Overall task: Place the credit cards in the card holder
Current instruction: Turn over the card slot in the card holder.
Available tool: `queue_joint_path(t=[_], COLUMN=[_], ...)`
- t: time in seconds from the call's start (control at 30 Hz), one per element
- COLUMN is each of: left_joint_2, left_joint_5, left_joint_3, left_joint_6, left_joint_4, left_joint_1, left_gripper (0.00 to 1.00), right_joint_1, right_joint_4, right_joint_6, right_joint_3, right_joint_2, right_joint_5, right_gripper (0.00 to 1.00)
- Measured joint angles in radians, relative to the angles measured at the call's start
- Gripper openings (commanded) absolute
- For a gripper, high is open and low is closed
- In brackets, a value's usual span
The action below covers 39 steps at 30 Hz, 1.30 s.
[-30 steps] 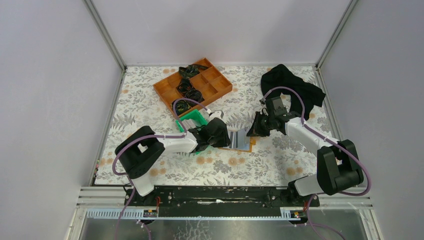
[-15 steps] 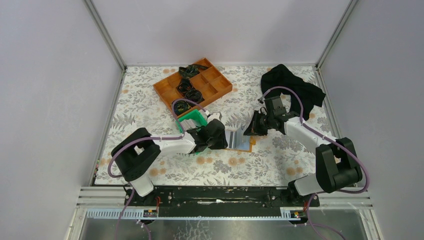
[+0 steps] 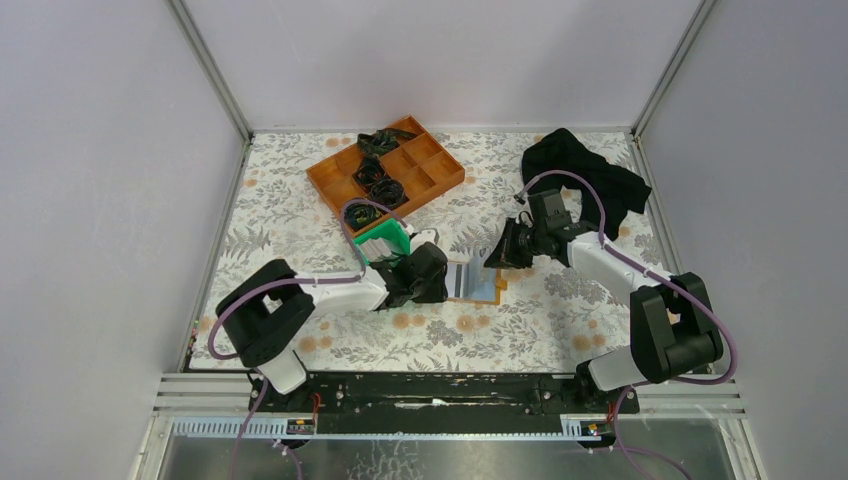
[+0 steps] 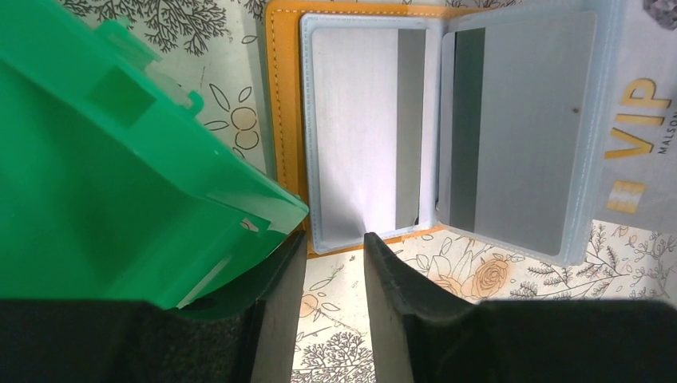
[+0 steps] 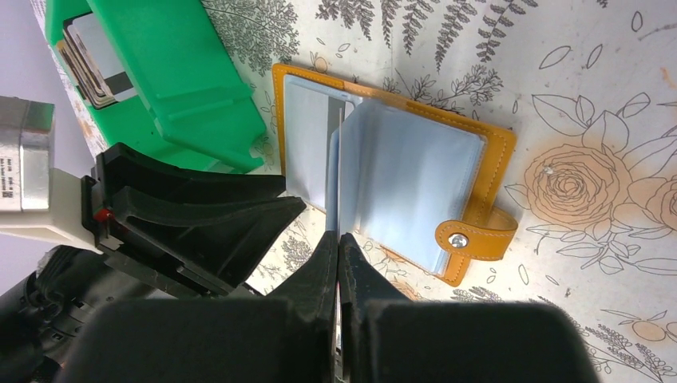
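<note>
The card holder (image 3: 482, 285) lies open on the floral cloth, orange with pale blue sleeves (image 5: 495, 152) and its snap tab (image 5: 471, 243) at the near right. One sleeve shows a whitish card (image 4: 355, 128) with a grey stripe. My right gripper (image 5: 338, 237) is shut on a thin credit card (image 5: 342, 167), seen edge-on and standing upright over the holder's middle fold. A striped card face (image 4: 519, 136) and a VIP-marked one (image 4: 639, 144) show there. My left gripper (image 4: 335, 239) sits just off the holder's edge, its jaws apart with only cloth between them.
A green plastic bin (image 3: 385, 238) lies against my left gripper's outer finger and holds a stack of cards (image 5: 92, 60). An orange compartment tray (image 3: 385, 170) with black items sits at the back. A black cloth (image 3: 580, 175) lies at the back right.
My right gripper has carried the card leftward, over the open holder. The left gripper has shifted slightly left; its jaws have kept the same gap.
</note>
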Motion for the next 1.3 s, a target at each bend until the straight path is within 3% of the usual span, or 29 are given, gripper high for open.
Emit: queue_joint_path(t=[0.67, 1.0, 1.3], left_joint_2=[0.052, 0.085, -0.016], left_joint_5=[0.039, 0.061, 0.03], left_joint_3=[0.024, 0.062, 0.008], left_joint_6=[0.015, 0.024, 0.019], left_joint_4=[0.074, 0.079, -0.061], left_joint_1=[-0.032, -0.064, -0.069], left_gripper=[0.35, 0.38, 0.44], right_joint_1=[0.04, 0.04, 0.04], right_joint_4=[0.009, 0.008, 0.001], right_joint_6=[0.012, 0.007, -0.011], right_joint_3=[0.021, 0.005, -0.024], right_joint_2=[0.0, -0.004, -0.037], right_joint_5=[0.0, 0.01, 0.031], right_gripper=[0.0, 0.0, 0.0])
